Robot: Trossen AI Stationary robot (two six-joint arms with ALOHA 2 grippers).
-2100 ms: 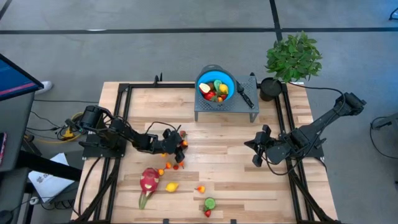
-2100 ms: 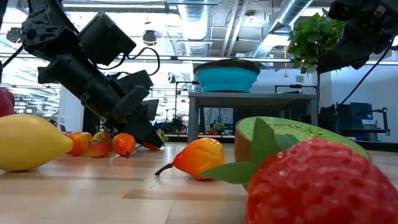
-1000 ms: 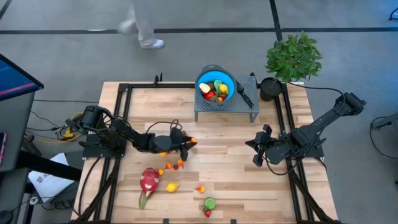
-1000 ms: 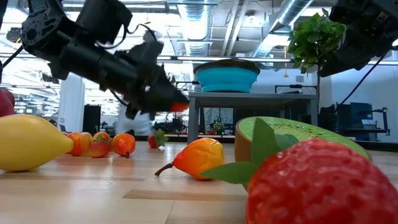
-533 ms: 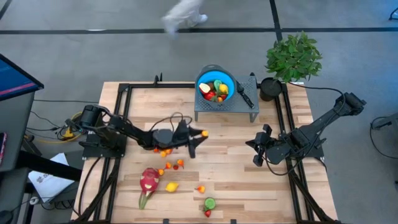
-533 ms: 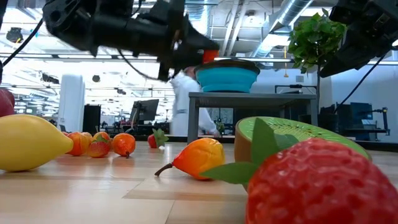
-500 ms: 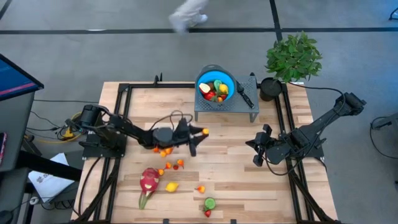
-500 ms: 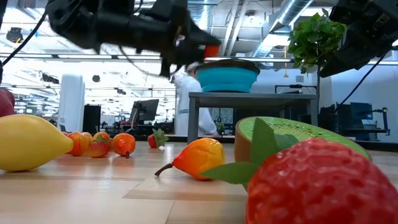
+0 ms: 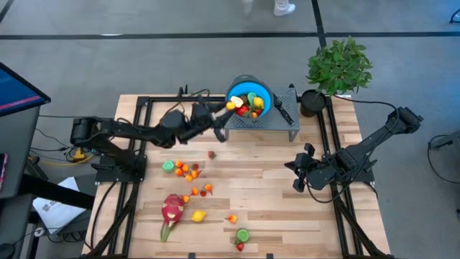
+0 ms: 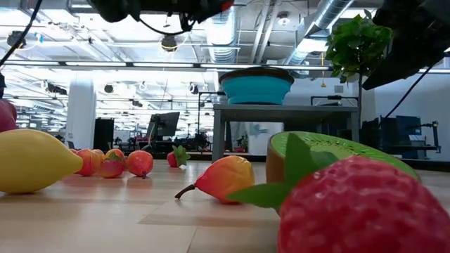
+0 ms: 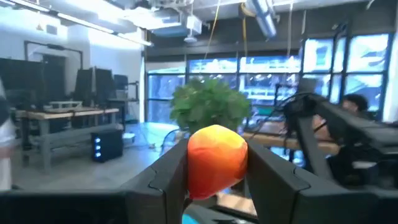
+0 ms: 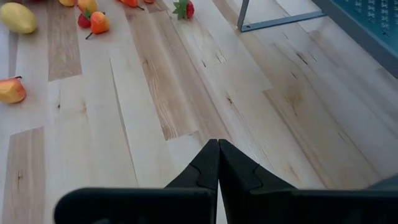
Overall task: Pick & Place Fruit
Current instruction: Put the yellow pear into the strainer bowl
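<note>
No brand, label or writing can be read on anything here. At the left of the table the left arm stretches toward the back, and the left gripper hangs just beside the rim of the blue bowl, its fingers clamped on a small orange fruit. Below it on the wooden table lies a loose cluster of small orange and red fruits with a green one at its left end, a lone strawberry just to the right of them, and nearer the front edge the pink-red dragon fruit, a yellow lemon beside it and a halved kiwi. The bowl, already holding several mixed fruits, sits on a grey stand at the back centre, with a potted plant to its right. The right gripper waits low over the right side of the table, its fingers pressed together on nothing.
</note>
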